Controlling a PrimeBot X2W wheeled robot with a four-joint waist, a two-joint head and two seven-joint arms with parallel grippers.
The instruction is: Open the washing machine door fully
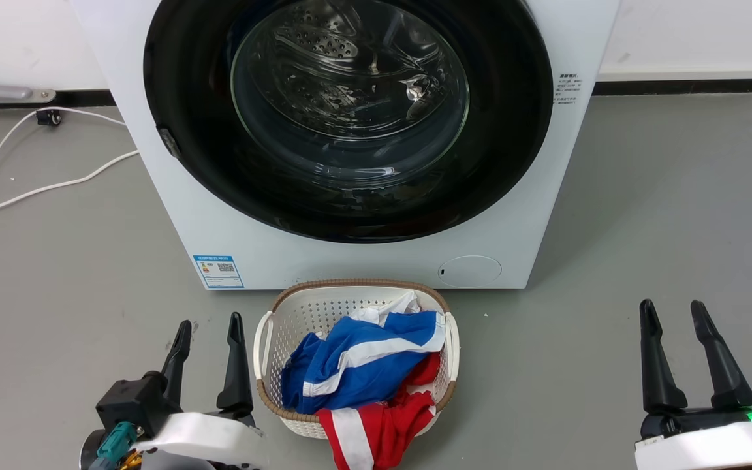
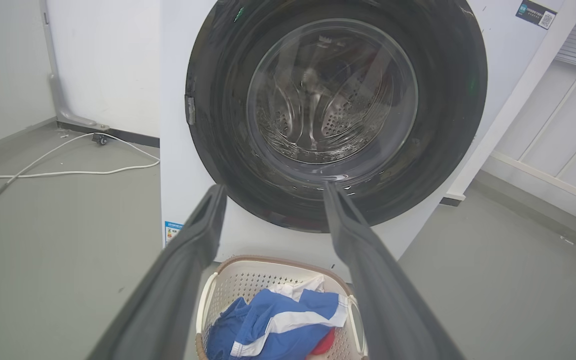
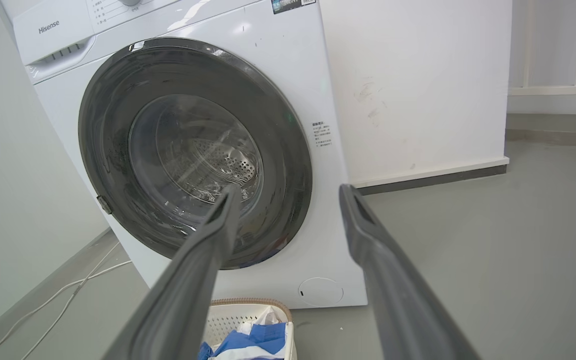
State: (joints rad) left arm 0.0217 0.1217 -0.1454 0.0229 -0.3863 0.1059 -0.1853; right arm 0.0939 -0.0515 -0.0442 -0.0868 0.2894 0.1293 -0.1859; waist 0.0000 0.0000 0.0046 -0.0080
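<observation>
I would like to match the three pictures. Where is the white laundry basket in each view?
Head view: the laundry basket is at lower centre, in front of the washing machine.
Left wrist view: bottom centre, cut by the lower edge.
Right wrist view: bottom edge, left of centre, partly cut off.
Shared landmark: the black-rimmed washing machine door, above the basket in every view.

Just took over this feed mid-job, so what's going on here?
Nothing is being handled yet. The large round glossy black-rimmed washing machine door sits shut against the white boxy front-loading washing machine. The left gripper and right gripper hover low in front, jaws open and empty, well short of the door. Between them a white perforated plastic laundry basket with blue, white and red clothes stands on the grey floor before the machine.
</observation>
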